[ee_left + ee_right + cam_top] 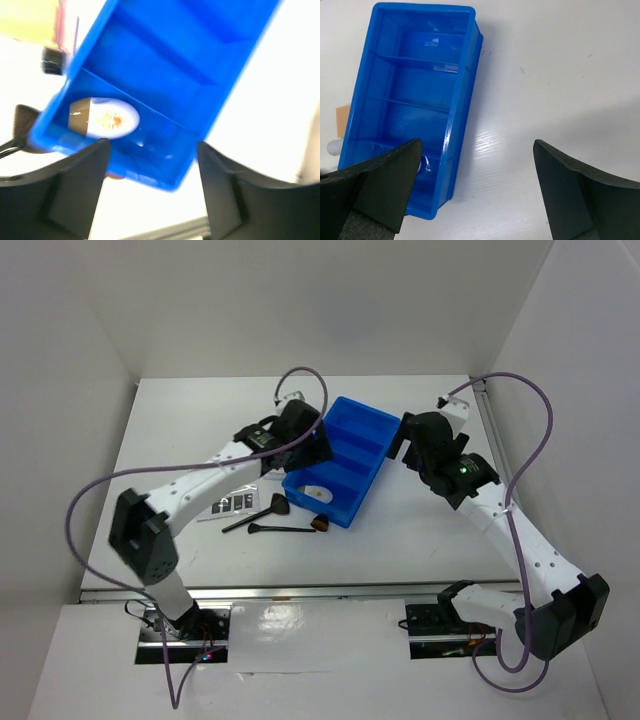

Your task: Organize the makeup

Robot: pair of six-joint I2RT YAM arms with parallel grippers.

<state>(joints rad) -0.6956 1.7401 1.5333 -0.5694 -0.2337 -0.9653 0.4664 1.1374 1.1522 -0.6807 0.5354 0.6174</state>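
**Operator:** Where does the makeup stand?

**Inspector:** Your white oval compact point(105, 118) lies in the blue bin point(365, 435), in the end compartment nearest the arms. The thin black brushes point(262, 512) and the palette strip point(232, 504) lie on the surface point(420, 530), just left of the bin.

**Operator:** And the pincers?

**Inspector:** Your left pincer point(152, 150) hangs over that end compartment, fingers spread wide, holding nothing. Your right pincer point(475, 150) stands beside the bin's right wall, spread to its widest and empty.
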